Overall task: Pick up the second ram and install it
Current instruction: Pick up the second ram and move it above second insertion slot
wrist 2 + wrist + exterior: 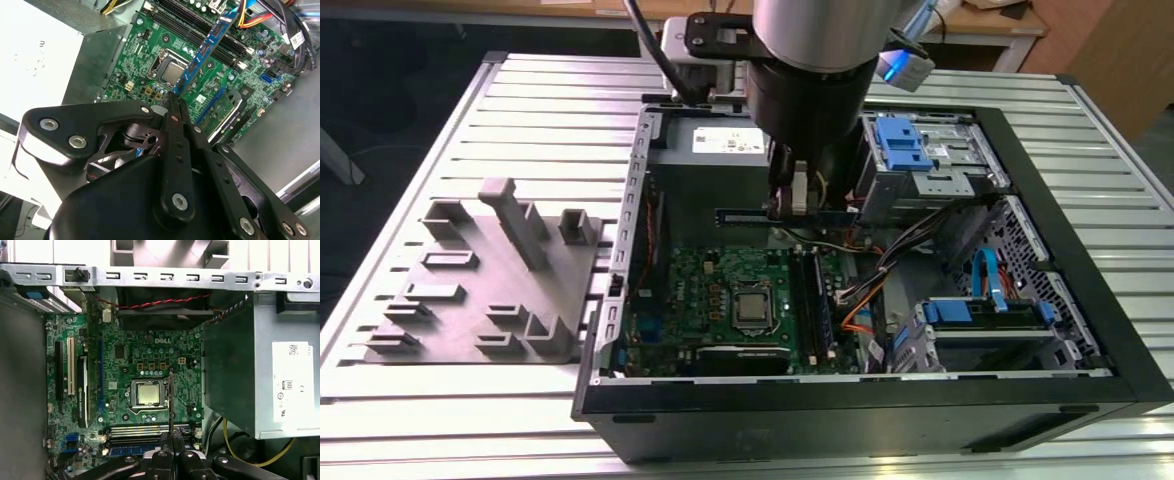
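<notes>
My gripper [795,205] hangs inside the open computer case, shut on the second ram [754,215]. The ram is a long, thin blue-green stick with black chips, held level above the green motherboard [707,290]. In the second wrist view it runs out from the fingertips [173,102] over the board, its chips facing sideways [202,50]. The first wrist view has it edge-on as a thin dark line [170,400] over the processor socket [148,393], gripper [171,440] behind it. The black memory slots [809,300] lie below the gripper, toward the case's front.
A grey power supply [707,150] sits close behind the gripper. Drive cages with blue clips [914,150] and loose cables [867,300] fill the exterior view's right of the case. A grey parts fixture [494,290] stands on the slatted table left of the case.
</notes>
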Controlling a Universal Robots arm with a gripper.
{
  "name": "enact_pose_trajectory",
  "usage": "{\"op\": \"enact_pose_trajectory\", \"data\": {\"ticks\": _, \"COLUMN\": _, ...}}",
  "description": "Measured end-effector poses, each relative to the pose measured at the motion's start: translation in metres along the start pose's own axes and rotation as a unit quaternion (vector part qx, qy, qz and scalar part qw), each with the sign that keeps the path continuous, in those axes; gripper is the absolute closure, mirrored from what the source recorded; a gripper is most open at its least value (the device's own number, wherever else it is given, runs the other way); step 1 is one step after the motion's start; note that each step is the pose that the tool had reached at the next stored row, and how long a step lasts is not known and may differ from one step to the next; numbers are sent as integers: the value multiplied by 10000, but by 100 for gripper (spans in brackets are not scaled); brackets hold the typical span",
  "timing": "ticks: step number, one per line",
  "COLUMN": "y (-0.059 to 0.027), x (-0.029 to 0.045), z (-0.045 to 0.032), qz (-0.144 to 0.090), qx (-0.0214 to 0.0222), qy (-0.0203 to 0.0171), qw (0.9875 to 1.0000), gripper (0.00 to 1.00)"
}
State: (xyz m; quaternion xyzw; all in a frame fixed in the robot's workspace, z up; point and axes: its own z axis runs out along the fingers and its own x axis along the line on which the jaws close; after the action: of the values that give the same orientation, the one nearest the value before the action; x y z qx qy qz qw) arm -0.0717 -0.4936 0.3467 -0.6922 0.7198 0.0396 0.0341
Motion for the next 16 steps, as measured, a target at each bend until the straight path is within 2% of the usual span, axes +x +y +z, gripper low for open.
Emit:
{"op": "enact_pose_trajectory", "data": {"ticks": 6, "y": -1, "x": 10, "z": 95, "qz": -2, "qx": 0, "qy": 0, "qw": 10000, "gripper": 91}}
{"op": "enact_pose_trajectory", "data": {"ticks": 16, "y": -2, "x": 17, "z": 164, "qz": -2, "qx": 0, "qy": 0, "qw": 10000, "gripper": 91}}
